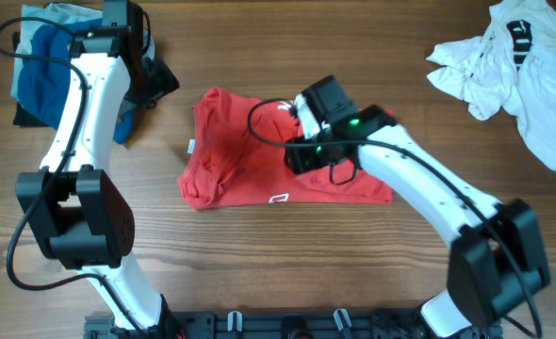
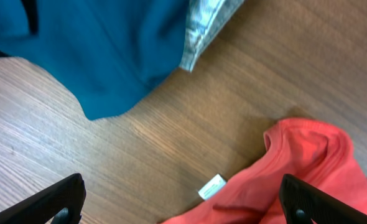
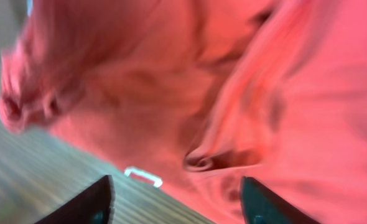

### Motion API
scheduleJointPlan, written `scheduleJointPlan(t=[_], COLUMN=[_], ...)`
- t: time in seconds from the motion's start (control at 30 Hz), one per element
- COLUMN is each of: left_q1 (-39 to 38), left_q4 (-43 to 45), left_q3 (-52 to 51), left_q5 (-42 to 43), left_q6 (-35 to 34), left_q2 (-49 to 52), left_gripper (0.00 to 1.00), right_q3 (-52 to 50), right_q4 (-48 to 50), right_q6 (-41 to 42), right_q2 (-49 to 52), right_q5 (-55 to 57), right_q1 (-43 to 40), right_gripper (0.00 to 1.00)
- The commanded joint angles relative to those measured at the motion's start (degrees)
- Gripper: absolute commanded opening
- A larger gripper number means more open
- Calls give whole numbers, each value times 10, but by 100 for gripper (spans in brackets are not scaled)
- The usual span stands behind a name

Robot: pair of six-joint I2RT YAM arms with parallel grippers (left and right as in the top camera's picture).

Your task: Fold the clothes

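The red shirt (image 1: 259, 165) lies bunched at the centre of the worktop (image 1: 353, 264). Its right half is fairly flat, and its left half is rumpled into ridges toward 9 o'clock. It is judged to be a thin, light knit: limp, with no stiffness of its own, so it will likely sag and drag when lifted and slide easily over the smooth wood.

The right hand (image 3: 180, 202) hovers over the shirt's upper middle. Its fingers are spread apart with nothing between them, though its own view is blurred. The left hand (image 2: 183, 202) hangs off toward 10 o'clock, its fingers wide apart and empty. It is above bare wood between the blue garment (image 2: 109, 50) and the shirt's left edge, where a small white tag (image 2: 211, 186) sticks out.

A pinch on a hem or corner should hold best, since the doubled seam gives the fingers more to bite than a single layer. The lower edge at 6 o'clock, marked by a small white label (image 1: 279, 199), looks like a usable hold. The crumpled left edge probably needs pulling flat before any fold will lie clean. Grabbing a ridge in the middle risks lifting several layers at once.

A white garment (image 1: 523, 66) sits loose at 2 o'clock, well apart.
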Motion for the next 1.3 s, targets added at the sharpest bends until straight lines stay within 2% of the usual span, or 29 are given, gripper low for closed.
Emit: scheduleJointPlan(t=[0.0, 0.07, 0.23, 0.4, 0.47, 0.7, 0.83, 1.27], left_q1=[4, 4, 4, 4, 4, 4, 4, 4], left_q4=[-25, -33, -13, 50, 74, 147, 172, 172], left_q3=[6, -2, -49, -120, -143, -214, -238, -238], left_q5=[35, 71, 154, 260, 276, 288, 343, 372], left_q6=[7, 33, 100, 212, 237, 247, 286, 342], left_q2=[2, 2, 2, 2, 2, 2, 2, 2], left_gripper=[100, 100, 100, 100, 100, 100, 100, 100], right_q3=[26, 27, 27, 27, 27, 27, 27, 27], right_q4=[2, 3, -1, -2, -3, -7, -3, -5], right_q6=[45, 43, 19, 5, -1, -1, -1, 0], right_q2=[-38, -41, -41, -40, -40, -40, -40, -40], right_q5=[57, 50, 41, 37, 37, 39, 48, 52], right_q1=[-51, -87, -144, -154, -154, -154, -154, -154], right_gripper=[80, 86, 88, 89, 90, 91, 94, 99])
